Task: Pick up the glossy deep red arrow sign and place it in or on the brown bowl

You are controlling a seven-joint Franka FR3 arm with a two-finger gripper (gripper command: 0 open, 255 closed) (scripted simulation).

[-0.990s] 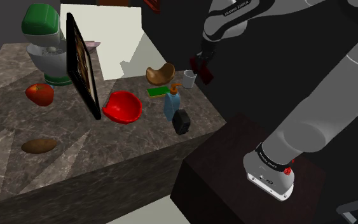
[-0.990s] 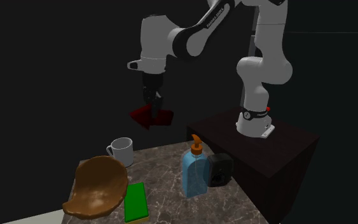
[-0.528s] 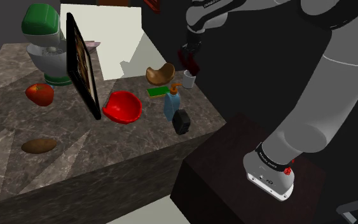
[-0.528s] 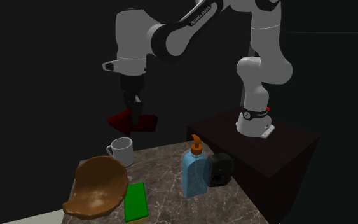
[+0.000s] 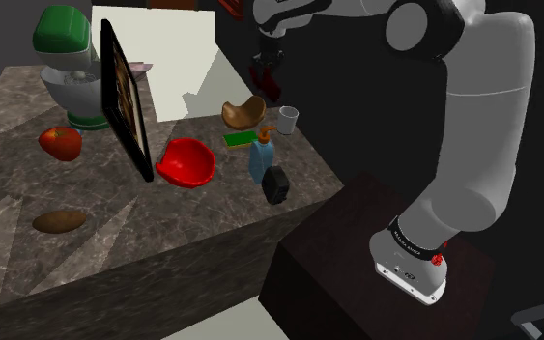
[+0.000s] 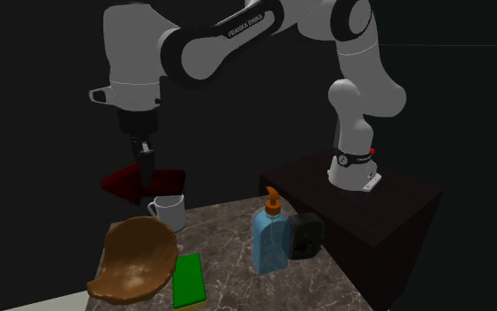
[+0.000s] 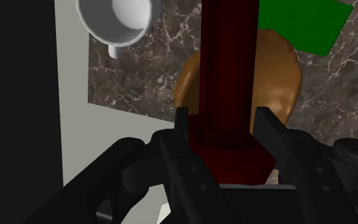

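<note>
The deep red arrow sign (image 7: 228, 70) is clasped between my gripper's (image 7: 225, 124) two black fingers, its long shaft pointing away from the hand. Directly beneath it lies the brown bowl (image 7: 279, 83) on the marble counter. In the shoulder view the gripper (image 5: 263, 77) hangs above the bowl (image 5: 243, 111) at the counter's far corner. In the second exterior view the sign (image 6: 127, 184) hangs from the gripper (image 6: 145, 172) in the air, higher than the bowl (image 6: 133, 258) and just behind the mug.
A white mug (image 5: 288, 118), a green block (image 5: 241, 138), a blue soap dispenser (image 5: 262, 156) and a small black object (image 5: 276, 184) crowd around the bowl. A red bowl (image 5: 187, 161) and an upright picture frame (image 5: 125, 97) stand further left. The counter's edge drops off by the mug.
The arm has swung toward the shoulder view's left with the sign in its grip, from off the counter's side to above the brown bowl and mug.
</note>
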